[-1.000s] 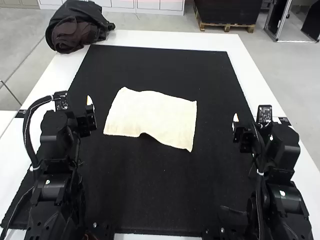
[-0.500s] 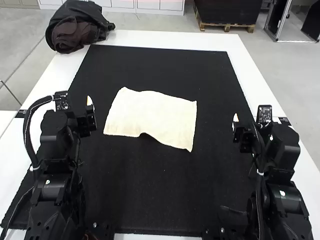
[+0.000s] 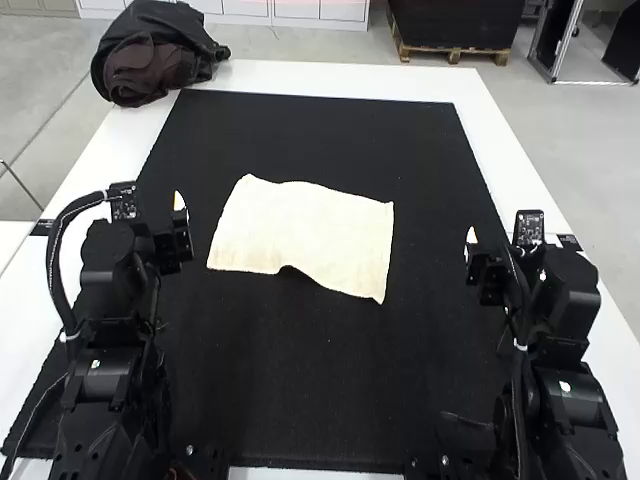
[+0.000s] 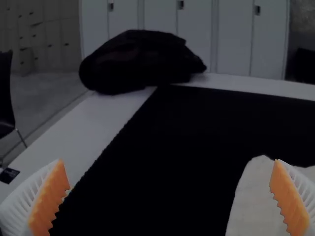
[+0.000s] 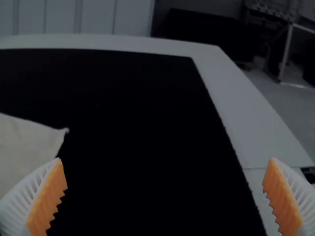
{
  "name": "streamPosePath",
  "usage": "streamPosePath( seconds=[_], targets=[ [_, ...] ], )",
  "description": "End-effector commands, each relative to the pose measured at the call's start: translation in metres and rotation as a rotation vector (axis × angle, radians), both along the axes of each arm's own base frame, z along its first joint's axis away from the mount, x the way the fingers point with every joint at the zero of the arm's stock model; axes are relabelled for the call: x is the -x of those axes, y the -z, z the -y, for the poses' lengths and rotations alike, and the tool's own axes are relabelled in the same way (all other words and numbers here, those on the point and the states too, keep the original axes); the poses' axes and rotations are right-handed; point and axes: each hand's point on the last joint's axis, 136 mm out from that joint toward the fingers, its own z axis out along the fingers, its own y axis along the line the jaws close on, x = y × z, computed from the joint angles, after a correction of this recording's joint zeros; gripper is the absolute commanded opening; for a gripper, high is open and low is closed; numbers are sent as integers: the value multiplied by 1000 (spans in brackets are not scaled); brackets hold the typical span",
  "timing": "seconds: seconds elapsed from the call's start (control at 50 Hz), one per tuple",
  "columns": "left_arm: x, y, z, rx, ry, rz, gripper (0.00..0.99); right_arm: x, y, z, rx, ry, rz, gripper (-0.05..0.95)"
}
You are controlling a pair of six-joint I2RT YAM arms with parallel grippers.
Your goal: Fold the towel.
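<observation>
Lying spread on the black rectangular mat (image 3: 300, 400), the cream rectangular cloth towel (image 3: 305, 235) seemingly awaited a first fold, needing the empty, wide-parted left tool (image 4: 168, 162) and right tool (image 5: 165, 160) to pinch its corners.

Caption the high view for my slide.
Cream towel spread on a black mat, not yet folded, between two robot arms.

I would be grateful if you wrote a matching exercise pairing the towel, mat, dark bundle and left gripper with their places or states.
1. towel
2. mat
3. dark bundle
4. left gripper

A. open and empty
B. on the table's far left corner
C. pale, spread out unfolded
D. black, beneath the towel

1-C; 2-D; 3-B; 4-A
</observation>
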Motion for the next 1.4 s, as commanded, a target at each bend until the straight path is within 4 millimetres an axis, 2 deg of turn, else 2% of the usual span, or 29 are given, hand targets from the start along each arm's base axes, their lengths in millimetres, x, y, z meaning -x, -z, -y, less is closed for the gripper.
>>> streamPosePath(
  seconds=[0.0,1.38],
  targets=[
    [0,-2,1,-21,3,9,959,0,3,-3,6,-16,-7,921],
    [-1,-5,4,-55,19,9,959,0,2,-3,6,-16,-5,921]
  ],
)
